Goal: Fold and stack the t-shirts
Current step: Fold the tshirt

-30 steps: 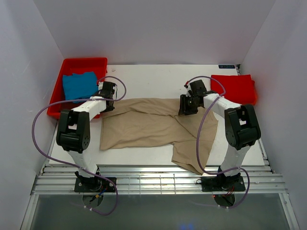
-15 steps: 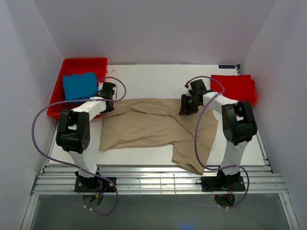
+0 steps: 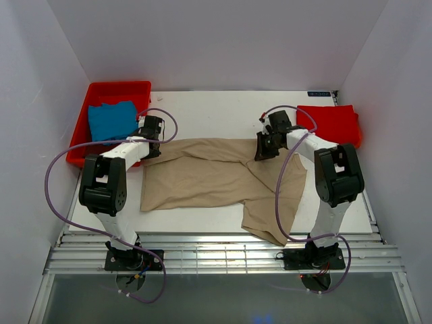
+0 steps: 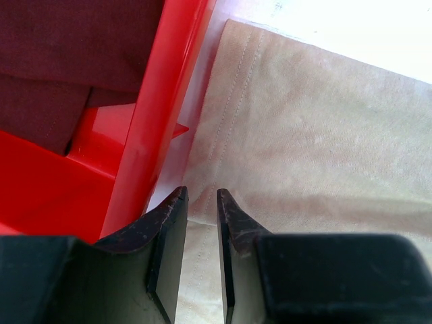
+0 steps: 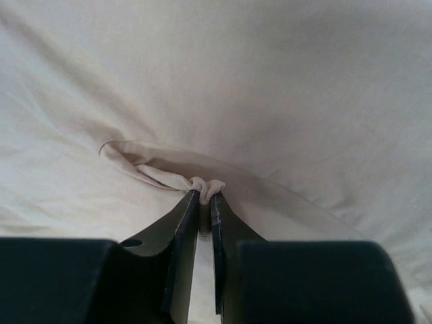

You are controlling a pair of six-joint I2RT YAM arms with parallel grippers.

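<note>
Two white-and-black arms, trailed by purple cable.
Left arm [image 3: 101, 185] and right arm [image 3: 337, 179] built alike: smooth white link shells set between chunky, rounded black joint housings, standing on flat black base plates [image 3: 133, 260] with small fittings around the foot. Thin purple cable [image 3: 46, 181] sweeping out in a wide loop from each base and arching over each wrist. Jaws matt black, flat-sided and thin, tapering to blunt tips, mounted on blocky black carriers.
</note>
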